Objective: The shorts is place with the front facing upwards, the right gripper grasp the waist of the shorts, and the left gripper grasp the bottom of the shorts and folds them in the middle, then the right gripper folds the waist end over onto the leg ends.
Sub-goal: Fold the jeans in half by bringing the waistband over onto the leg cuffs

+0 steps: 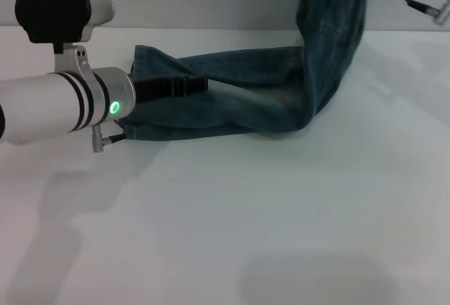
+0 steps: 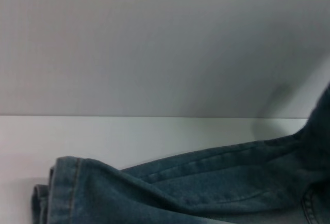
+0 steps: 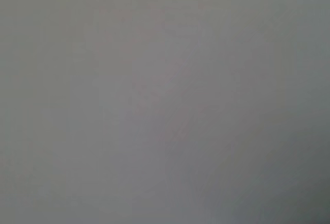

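The blue denim shorts [image 1: 239, 101] lie folded lengthwise on the white table [image 1: 281, 213]. The leg ends [image 1: 140, 55] point left. The right part of the shorts is lifted and rises out of the top of the head view, so the waist is out of view. My left gripper [image 1: 200, 84], on the arm with the green ring, lies low over the denim just past the hems. In the left wrist view the stitched hem [image 2: 64, 182] and the folded denim [image 2: 206, 188] fill the lower part. My right gripper is out of view.
A grey cable with a connector [image 1: 422, 4] hangs at the top right of the head view. A plain pale wall stands behind the table. The right wrist view is an even grey with nothing to make out.
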You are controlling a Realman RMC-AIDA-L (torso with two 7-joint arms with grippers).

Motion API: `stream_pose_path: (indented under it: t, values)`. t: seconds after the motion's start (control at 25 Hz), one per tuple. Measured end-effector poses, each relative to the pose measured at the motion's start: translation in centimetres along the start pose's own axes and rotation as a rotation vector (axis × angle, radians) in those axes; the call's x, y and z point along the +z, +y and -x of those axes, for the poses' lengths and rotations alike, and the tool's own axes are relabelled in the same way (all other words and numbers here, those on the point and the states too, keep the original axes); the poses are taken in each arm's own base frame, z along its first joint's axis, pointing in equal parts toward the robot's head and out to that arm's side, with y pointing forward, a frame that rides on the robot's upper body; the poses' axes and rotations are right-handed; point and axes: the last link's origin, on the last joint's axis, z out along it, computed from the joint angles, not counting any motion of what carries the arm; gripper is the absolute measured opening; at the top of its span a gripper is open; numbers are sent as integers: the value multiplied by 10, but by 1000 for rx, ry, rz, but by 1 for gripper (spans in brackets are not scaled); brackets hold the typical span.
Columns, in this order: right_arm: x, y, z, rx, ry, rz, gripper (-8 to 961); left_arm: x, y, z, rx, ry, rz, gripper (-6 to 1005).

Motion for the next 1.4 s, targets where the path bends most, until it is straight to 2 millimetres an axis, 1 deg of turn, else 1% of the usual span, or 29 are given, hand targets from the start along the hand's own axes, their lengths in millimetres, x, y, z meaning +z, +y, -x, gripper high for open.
stream_pose_path:
  t: [0.32, 0.52, 0.56, 0.64, 0.72, 0.88, 0.96, 1.0, 1.08, 1.12, 1.24, 1.32, 1.4]
  values:
    - [32, 40, -5, -65, 56, 69, -4, 3, 7, 6, -1, -7, 19, 827]
    - [43, 53, -12, -84, 81, 87, -2, 3, 7, 8, -7, -7, 20, 827]
    - [44, 54, -15, -89, 88, 87, -2, 2, 6, 8, -11, -6, 17, 827]
    - [43, 50, -20, -95, 100, 72, -1, 2, 4, 9, -15, -4, 15, 827]
    - [35, 32, -25, -88, 91, 21, 0, 1, 4, 8, -16, -1, 14, 827]
    - [9, -10, -36, -61, 66, -83, 29, 0, 3, 8, -18, 0, 12, 827]
    - [-7, -28, -41, -91, 58, -124, 48, 0, 2, 8, -15, 0, 11, 827]
    - [-18, -38, -45, -107, 50, -148, 57, 0, 2, 7, -8, 1, 12, 827]
    - [-37, -52, -49, -125, 22, -178, 76, 1, 8, 2, 14, 13, 28, 827]
    - [-52, -64, -54, -130, 0, -200, 86, 2, 11, 0, 22, 19, 37, 827]
    - [-88, -87, -65, -146, -70, -239, 218, 8, 28, -7, 60, 34, 87, 827]
    - [-111, -98, -72, -144, -114, -257, 306, 12, 35, -10, 76, 38, 108, 827]
    - [-127, -105, -76, -138, -136, -264, 356, 16, 39, -13, 78, 38, 121, 827]
